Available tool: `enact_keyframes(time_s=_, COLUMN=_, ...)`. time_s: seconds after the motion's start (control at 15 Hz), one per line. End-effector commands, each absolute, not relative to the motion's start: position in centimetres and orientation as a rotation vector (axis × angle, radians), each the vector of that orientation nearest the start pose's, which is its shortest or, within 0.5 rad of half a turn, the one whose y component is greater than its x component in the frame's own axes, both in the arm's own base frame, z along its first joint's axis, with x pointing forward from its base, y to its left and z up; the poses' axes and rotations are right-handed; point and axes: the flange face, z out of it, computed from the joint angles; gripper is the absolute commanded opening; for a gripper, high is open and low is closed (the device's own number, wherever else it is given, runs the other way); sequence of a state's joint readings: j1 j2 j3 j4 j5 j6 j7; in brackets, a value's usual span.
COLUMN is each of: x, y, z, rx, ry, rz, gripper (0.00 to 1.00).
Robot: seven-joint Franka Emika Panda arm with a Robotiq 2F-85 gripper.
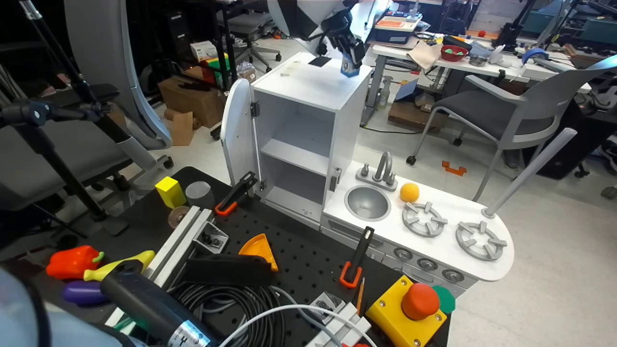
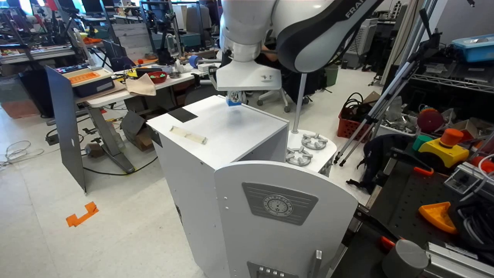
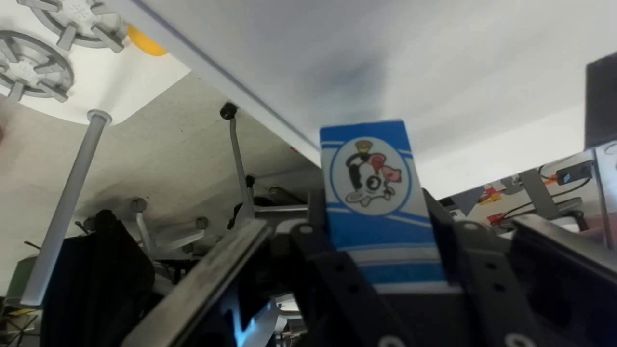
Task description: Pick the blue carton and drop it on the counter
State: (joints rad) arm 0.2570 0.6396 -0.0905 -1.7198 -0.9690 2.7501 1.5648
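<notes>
The blue carton (image 1: 349, 67) is upright at the far right part of the tall cabinet's flat top. It shows blue and white with a cow picture in the wrist view (image 3: 371, 178) and below the arm in an exterior view (image 2: 234, 99). My gripper (image 3: 373, 212) has a finger on each side of the carton and is shut on it. A shadow on the cabinet top suggests a small gap beneath it. The gripper (image 1: 353, 52) is mostly hidden by the arm in an exterior view. The white counter (image 1: 436, 248), lower beside the cabinet, also shows in the wrist view (image 3: 140, 79).
The white cabinet (image 1: 308, 91) has its door (image 1: 238, 130) open. On the counter are a sink (image 1: 367, 202), a faucet (image 1: 384, 166), an orange-yellow ball (image 1: 409, 192), grey burners (image 1: 425, 220) and a tall grey post (image 1: 530, 171). A black table (image 1: 308, 270) stands in front.
</notes>
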Motion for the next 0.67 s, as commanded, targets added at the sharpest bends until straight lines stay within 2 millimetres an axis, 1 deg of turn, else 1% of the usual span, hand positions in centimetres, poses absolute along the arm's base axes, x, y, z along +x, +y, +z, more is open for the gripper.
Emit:
enact_keyframes(time_s=0.0, x=65.9, y=12.6, z=27.6, rx=-2.906, ry=0.975, rz=-1.153, gripper=0.21)
enact_keyframes(time_s=0.13, x=65.4, y=10.4, z=28.3, rx=-2.873, ry=1.079, rz=-1.170, gripper=0.21)
enact_keyframes(time_s=0.2, x=65.2, y=9.0, z=28.5, rx=-2.855, ry=1.138, rz=-1.164, gripper=0.21)
enact_keyframes(time_s=0.27, x=65.2, y=7.2, z=28.1, rx=-2.843, ry=1.210, rz=-1.114, gripper=0.21)
enact_keyframes(time_s=0.33, x=65.2, y=5.9, z=28.0, rx=-2.828, ry=1.262, rz=-1.093, gripper=0.21)
enact_keyframes(time_s=0.47, x=65.5, y=2.3, z=26.9, rx=-2.792, ry=1.403, rz=-0.974, gripper=0.21)
enact_keyframes(time_s=0.6, x=65.9, y=-1.3, z=25.3, rx=-2.745, ry=1.561, rz=-0.826, gripper=0.21)
